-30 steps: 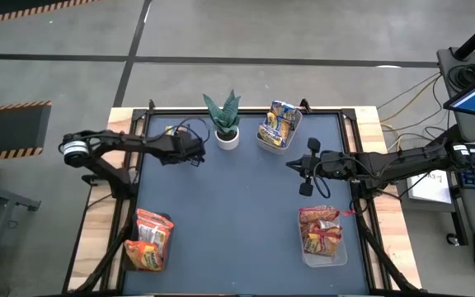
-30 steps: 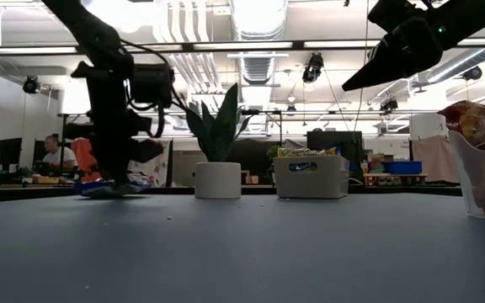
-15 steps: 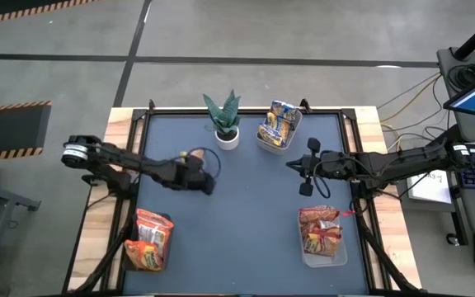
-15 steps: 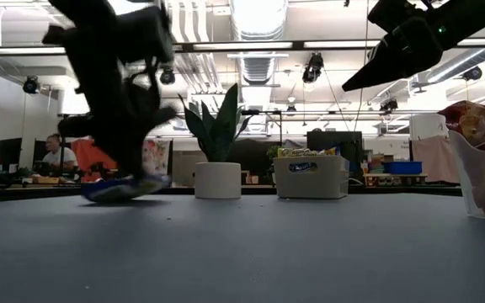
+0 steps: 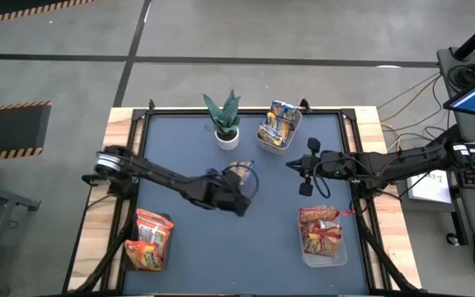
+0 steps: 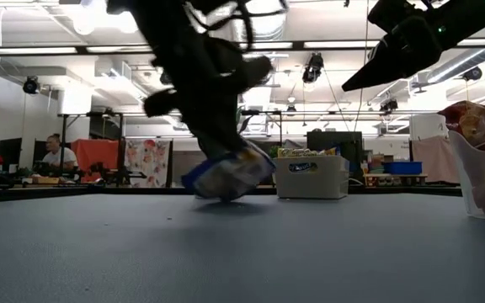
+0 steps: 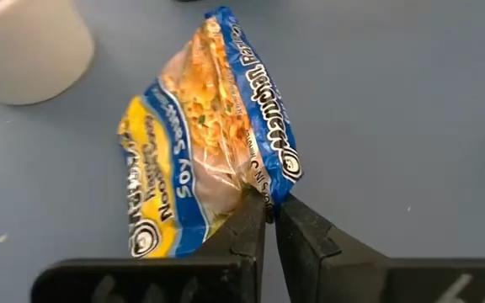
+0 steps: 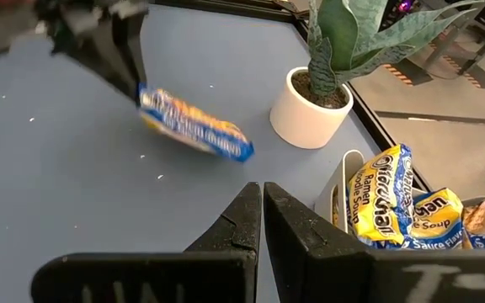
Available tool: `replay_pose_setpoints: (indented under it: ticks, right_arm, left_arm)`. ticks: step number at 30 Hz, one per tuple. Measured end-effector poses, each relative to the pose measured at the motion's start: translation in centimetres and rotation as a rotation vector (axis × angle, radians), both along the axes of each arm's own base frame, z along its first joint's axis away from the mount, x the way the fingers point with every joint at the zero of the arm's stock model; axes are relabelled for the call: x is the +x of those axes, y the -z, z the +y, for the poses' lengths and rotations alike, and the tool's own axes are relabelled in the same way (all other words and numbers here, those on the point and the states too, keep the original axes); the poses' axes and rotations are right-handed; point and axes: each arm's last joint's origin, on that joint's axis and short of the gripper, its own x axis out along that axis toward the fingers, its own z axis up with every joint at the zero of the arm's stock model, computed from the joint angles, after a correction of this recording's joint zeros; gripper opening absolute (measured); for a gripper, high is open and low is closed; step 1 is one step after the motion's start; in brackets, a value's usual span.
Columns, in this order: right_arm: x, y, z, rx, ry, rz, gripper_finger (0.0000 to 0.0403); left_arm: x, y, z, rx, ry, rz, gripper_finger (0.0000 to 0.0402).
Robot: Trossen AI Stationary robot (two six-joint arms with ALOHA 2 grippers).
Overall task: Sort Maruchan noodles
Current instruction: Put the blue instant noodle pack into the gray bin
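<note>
On the blue table top (image 5: 270, 231), taken from the potted plant (image 5: 224, 122) outward:

Orange packets: a pile of orange-red noodle packets (image 5: 148, 239) well to the near left of the plant, at the table's left edge.

Left gripper: the left gripper (image 7: 268, 215) reaches to just in front of the plant, slightly to its right; its fingers are pressed together on the edge of a yellow-and-blue packet (image 7: 200, 139).

Held packet: the yellow-and-blue packet hangs tilted from that pinch, close over the table near the plant's white pot (image 7: 23, 46); whether its lower corner touches the surface cannot be told.

Potted plant: green pointed leaves in a white pot, upright at the far edge of the table.

Far bin: a clear bin (image 5: 277, 125) just to the right of the plant, holding yellow-and-blue packets (image 8: 377, 202) standing on edge.

Right gripper: the right gripper (image 8: 262, 202) hovers to the right of the plant, in front of the far bin, its fingers pressed together on nothing.

Near bin: a clear bin (image 5: 323, 239) well to the near right of the plant, filled with red-and-white packets (image 5: 320, 227).
</note>
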Motion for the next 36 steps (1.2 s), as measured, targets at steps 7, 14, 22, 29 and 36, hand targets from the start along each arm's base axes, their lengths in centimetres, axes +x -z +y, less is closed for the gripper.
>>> replay_pose_setpoints:
  ticks: [7,14,22,29,36]
  right_arm:
    - [0.0,0.0,0.0,0.001,0.000,0.001,0.0009]
    - [0.0,0.0,0.0,0.009,-0.001,-0.001,0.0009]
    - [0.1,-0.1,0.1,0.068,-0.025,-0.021,0.0009]
    - [0.1,0.0,0.2,0.144,-0.037,-0.027,0.0009]
    - [0.1,0.0,0.4,0.257,-0.041,-0.043,0.0009]
  left_arm:
    - [3.1,1.0,-0.7,-0.001,0.015,0.092,0.0041]
    - [3.1,0.6,-0.8,-0.008,0.049,0.119,0.0101]
    - [2.5,-1.2,-0.8,0.113,0.276,0.221,0.0114]
    - [0.9,-1.1,-1.8,0.261,0.751,0.473,0.0067]
    - [-2.4,-2.0,1.9,0.270,0.665,0.351,0.0005]
